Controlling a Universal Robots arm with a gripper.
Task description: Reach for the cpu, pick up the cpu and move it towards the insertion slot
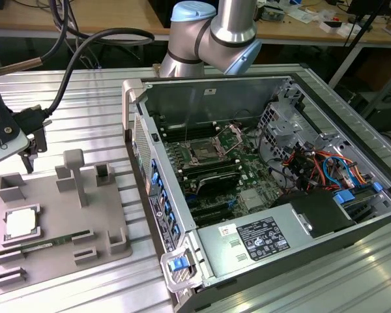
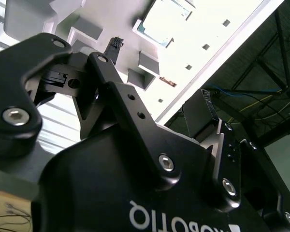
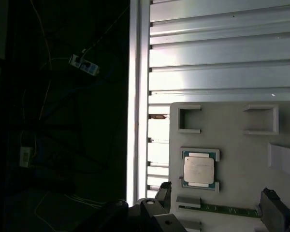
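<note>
The cpu [image 1: 21,222] is a silvery square chip lying flat in a recess of the grey fixture plate [image 1: 101,225], at the exterior view's left. It also appears in the first wrist view as cpu [image 3: 199,169] and in the second wrist view as cpu [image 2: 164,21]. My gripper [image 1: 32,153] hangs above the plate's far left corner, apart from the chip and higher than it. It is open and holds nothing; in the first wrist view its fingers [image 3: 274,212] stand wide apart beside the chip. The insertion slot [image 1: 202,153] sits on the motherboard inside the open case.
The open computer case [image 1: 267,241] fills the exterior view's right, its wall [image 1: 140,130] next to the fixture plate. A green memory stick [image 1: 45,242] lies just in front of the cpu. Grey posts [image 1: 75,169] rise from the plate. A thick cable [image 1: 85,52] trails from the arm over the ribbed metal table [image 1: 85,98].
</note>
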